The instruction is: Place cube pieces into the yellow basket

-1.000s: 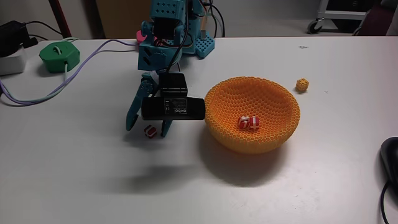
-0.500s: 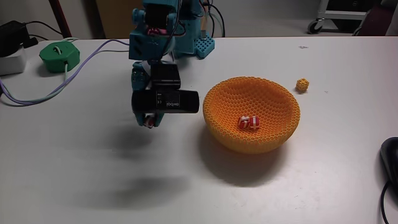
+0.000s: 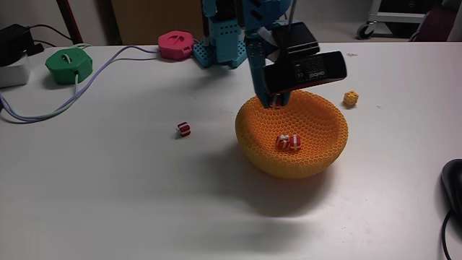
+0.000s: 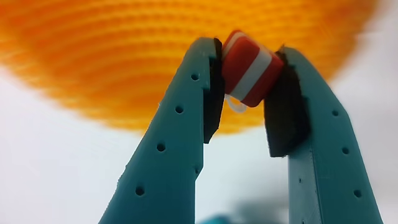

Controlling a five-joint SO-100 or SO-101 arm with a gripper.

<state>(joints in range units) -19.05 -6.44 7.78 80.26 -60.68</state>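
End effector [image 4: 244,93] clamped on red cube [image 4: 249,67], cube skewed between pads, poised at near rim of yellow basket [image 3: 256,155]. I advise carrying further over centre before release. Loose red cube [image 3: 183,128] remains on tabletop [image 3: 108,195].

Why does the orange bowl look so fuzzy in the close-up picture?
In the wrist view, focus sits on the near red cube between the fingers, so the yellow basket behind blurs; in the fixed view its mesh is sharp, with a soft shadow on the table.
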